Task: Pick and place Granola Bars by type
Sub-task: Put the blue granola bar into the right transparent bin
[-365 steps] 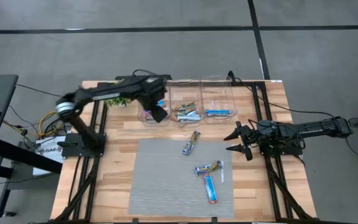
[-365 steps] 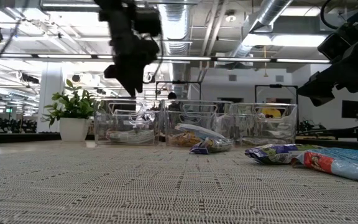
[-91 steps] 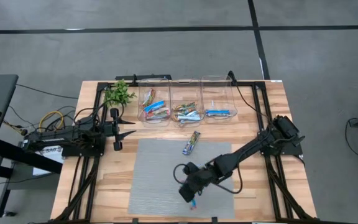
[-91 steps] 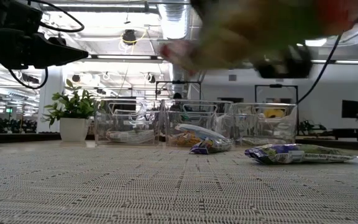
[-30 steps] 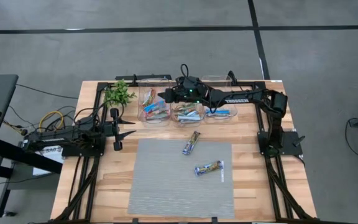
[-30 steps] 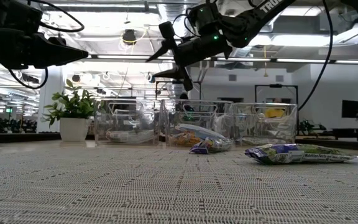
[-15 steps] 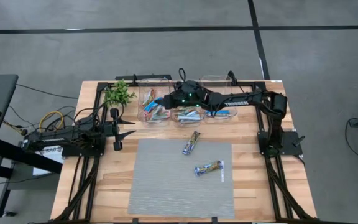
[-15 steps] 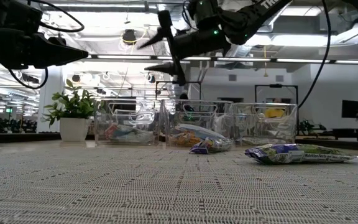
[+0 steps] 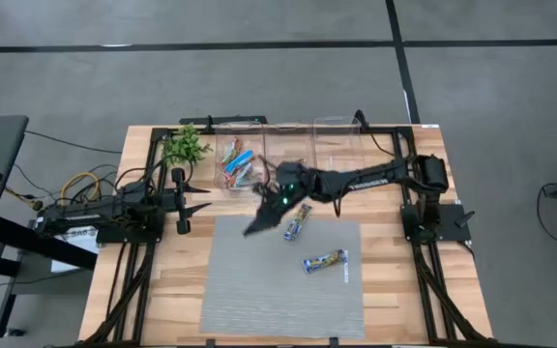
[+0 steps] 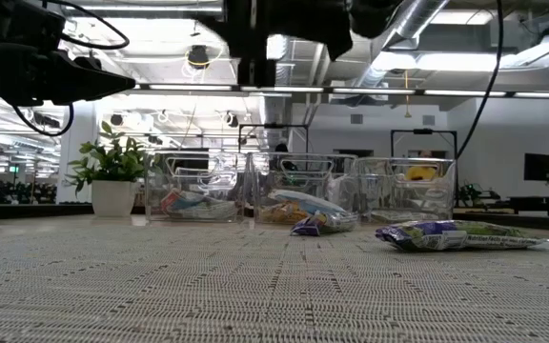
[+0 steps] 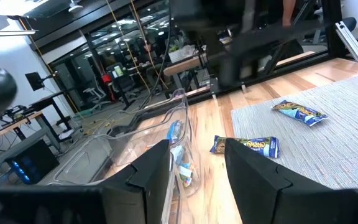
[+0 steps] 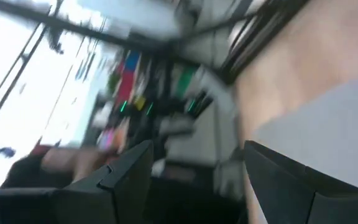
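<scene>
Two multicoloured granola bars lie flat on the grey mat: one near its far edge [image 9: 299,221] [image 10: 317,224] [image 11: 246,145], one at the mat's middle right [image 9: 325,261] [image 10: 460,235] [image 11: 298,111]. Other bars lie in the three clear bins; a blue one [image 9: 243,159] shows in the left bin [image 9: 222,147]. My right gripper [image 9: 255,211] [image 12: 194,180] hangs open and empty over the mat's far-left corner, left of the nearer-to-bins bar. My left gripper [image 9: 206,198] [image 11: 197,168] waits open at the table's left.
The three bins [image 10: 198,176] stand in a row along the table's far edge, a small green plant [image 9: 184,145] left of them. The grey mat [image 9: 259,290] covers the table's middle and near part. My right arm [image 9: 356,180] stretches across in front of the middle bin.
My right gripper has swung from above the left bin toward the table's near edge and now hangs over the mat's far-left corner, open throughout. The two bars on the mat have stayed in place.
</scene>
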Motion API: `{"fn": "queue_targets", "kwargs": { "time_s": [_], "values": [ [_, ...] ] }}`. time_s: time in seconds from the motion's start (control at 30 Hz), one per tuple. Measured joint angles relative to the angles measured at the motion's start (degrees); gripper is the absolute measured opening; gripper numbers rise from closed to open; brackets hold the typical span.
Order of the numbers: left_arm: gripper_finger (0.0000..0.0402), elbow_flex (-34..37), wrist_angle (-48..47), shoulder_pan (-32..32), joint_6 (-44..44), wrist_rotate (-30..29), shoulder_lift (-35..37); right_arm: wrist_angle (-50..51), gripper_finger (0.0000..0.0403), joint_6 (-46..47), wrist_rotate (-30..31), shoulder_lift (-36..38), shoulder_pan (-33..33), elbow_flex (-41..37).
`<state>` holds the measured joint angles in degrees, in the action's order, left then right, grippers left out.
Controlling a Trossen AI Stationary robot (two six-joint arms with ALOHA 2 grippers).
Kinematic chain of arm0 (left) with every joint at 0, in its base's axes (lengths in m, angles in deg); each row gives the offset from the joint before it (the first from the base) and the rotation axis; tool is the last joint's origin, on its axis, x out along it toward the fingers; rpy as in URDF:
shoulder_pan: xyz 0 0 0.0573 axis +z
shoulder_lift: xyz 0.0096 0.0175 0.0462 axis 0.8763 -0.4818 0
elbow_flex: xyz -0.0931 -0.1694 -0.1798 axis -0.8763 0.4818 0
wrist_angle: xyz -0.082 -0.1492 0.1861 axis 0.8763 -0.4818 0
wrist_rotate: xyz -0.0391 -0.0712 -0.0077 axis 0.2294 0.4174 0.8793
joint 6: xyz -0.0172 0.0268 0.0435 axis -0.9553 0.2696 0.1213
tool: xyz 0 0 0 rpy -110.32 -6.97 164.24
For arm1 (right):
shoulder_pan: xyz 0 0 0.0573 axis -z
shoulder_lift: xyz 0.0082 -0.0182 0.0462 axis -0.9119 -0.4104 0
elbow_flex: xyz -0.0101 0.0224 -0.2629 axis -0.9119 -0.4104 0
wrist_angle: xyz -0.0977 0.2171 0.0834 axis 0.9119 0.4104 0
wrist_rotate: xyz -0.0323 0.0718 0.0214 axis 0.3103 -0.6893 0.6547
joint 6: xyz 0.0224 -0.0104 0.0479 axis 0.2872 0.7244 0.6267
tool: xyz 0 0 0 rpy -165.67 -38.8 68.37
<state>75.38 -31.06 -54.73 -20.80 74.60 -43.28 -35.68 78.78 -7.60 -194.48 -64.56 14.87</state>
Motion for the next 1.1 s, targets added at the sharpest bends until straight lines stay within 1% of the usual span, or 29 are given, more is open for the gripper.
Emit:
{"fn": "queue_targets", "kwargs": {
  "time_s": [0.13, 0.23, 0.33, 0.47, 0.53, 0.67, 0.73, 0.8, 0.9, 1.03, 1.1],
  "values": [
    [0.0149, -0.01, 0.0, 0.0, -0.02, 0.0, 0.0, 0.79, 0.0244, 3.59, -7.94, 0.01, -4.15, 0.0],
    [0.0149, -0.01, -0.01, 0.0, 0.0, -0.01, 0.02, 4.74, 0.0244, 3.85, -12.24, 0.0, -7.42, 0.0],
    [0.0149, -0.01, -0.01, 0.01, 0.0, 0.0, 0.0, 10.2, 0.0244, 3.88, -13.97, 0.0, -10.65, 0.0],
    [0.0149, 0.0, 0.0, -0.01, -0.01, -0.01, 0.0, 18.63, 0.0244, 2.78, -13.88, 0.0, -14.68, 0.0],
    [0.0149, 0.0, 0.0, 0.0, 0.0, -0.02, 0.0, 24.61, 0.0244, 0.94, -12.77, 0.02, -16.58, 0.0],
    [0.0149, 0.01, 0.0, -0.01, 0.0, -0.02, 0.0, 40.31, 0.0244, -4.71, -6.39, 0.02, -19.85, 0.0],
    [0.0149, -0.01, -0.02, 0.01, 0.0, -0.02, 0.0, 48.42, 0.0244, -8.13, -2.0, 0.22, -21.06, -0.01],
    [0.0149, 0.01, 0.0, 0.01, 0.0, -0.02, 0.02, 56.21, 0.0244, -12.04, 4.49, 0.83, -22.12, -0.07],
    [0.0149, 0.0, 0.0, 0.01, 0.0, 0.0, 0.0, 65.67, 0.0244, -17.66, 16.89, 2.11, -23.33, -0.1],
    [0.0149, 0.01, 0.0, 0.01, 0.0, 0.0, 0.0, 73.34, 0.0244, -25.77, 30.71, 4.64, -24.4, 0.02],
    [0.0149, 0.0, 0.01, -0.01, 0.0, -0.02, 0.0, 75.93, 0.0244, -29.65, 35.91, 5.66, -24.88, -0.06]
  ]
}}
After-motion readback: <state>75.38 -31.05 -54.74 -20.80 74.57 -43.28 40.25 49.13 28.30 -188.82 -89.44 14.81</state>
